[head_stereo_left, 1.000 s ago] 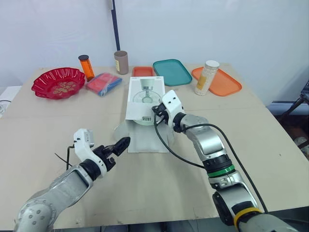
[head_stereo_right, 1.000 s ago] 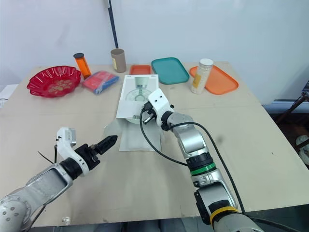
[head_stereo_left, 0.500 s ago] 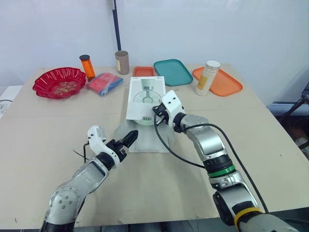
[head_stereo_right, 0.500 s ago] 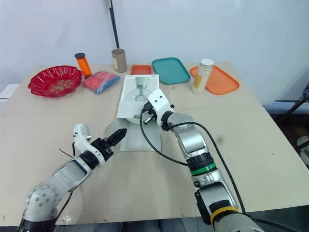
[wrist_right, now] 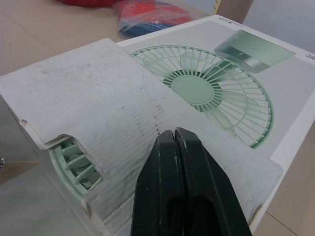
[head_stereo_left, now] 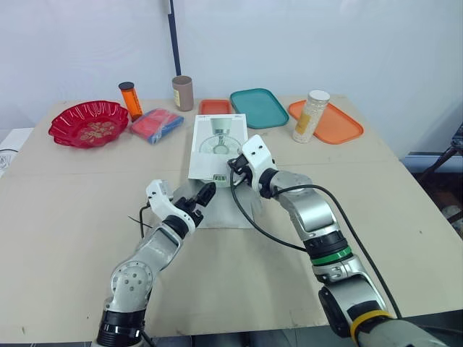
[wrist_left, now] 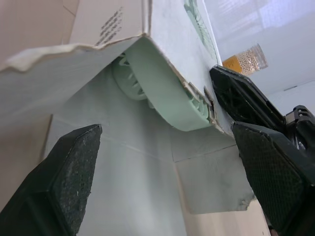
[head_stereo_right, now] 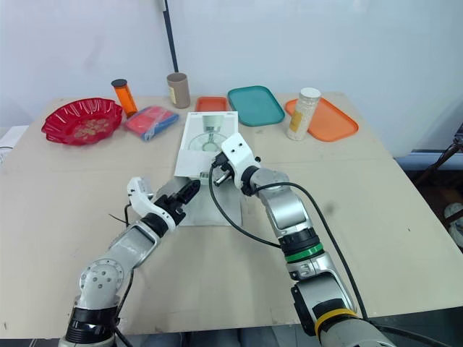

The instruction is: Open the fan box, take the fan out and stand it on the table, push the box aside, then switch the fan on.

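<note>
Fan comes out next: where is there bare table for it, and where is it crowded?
Bare: table right of the fan box, in front of the orange tray; the left side in front of the red bowl. Crowded: back row, and the box's near end with the left end effector and right end effector.

Lab — prop-strewn table (head_stereo_left: pixel 65 210), blank wall (head_stereo_left: pixel 325 43)

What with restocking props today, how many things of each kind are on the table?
Trays: 3 (red tray, teal tray, orange tray)
Containers: 3 (orange bottle, brown tube, white-capped jar)
Bowl: 1
Packet: 1
Fan box: 1
Total: 9
</note>
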